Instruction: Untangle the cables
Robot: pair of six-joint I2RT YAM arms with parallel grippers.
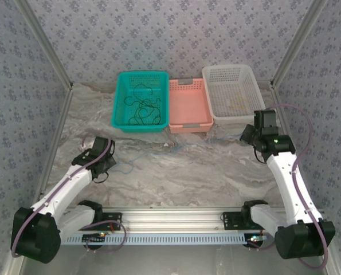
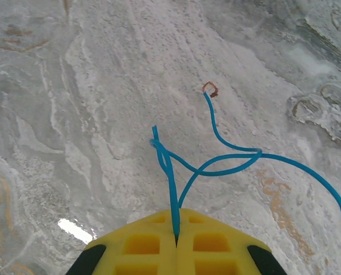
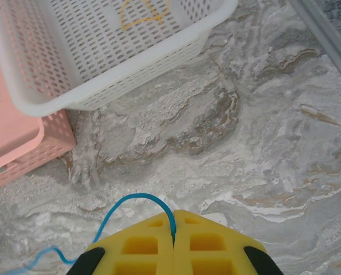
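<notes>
On a marble-patterned table (image 1: 204, 172), two robot arms are shown reaching forward from the near edge. The left gripper (image 2: 176, 240) is seen with its yellow pads pressed together, clamped on a thin blue cable (image 2: 233, 157). From the pads the cable is laid across the tabletop in crossing loops, and it ends in a small reddish bare tip (image 2: 210, 89) lying flat on the marble. The right gripper (image 3: 174, 229) is likewise closed, with a blue loop (image 3: 137, 196) pinched between its pads and arched well above the table; whether this is the same cable cannot be told. Three baskets are lined up side by side at the far edge. Tangled black cables (image 1: 141, 109) are held in the teal basket (image 1: 120, 97), the pink basket (image 1: 188, 127) stands in the middle, and a pale yellow cable (image 3: 141, 14) is lying in the white basket (image 3: 130, 63).
</notes>
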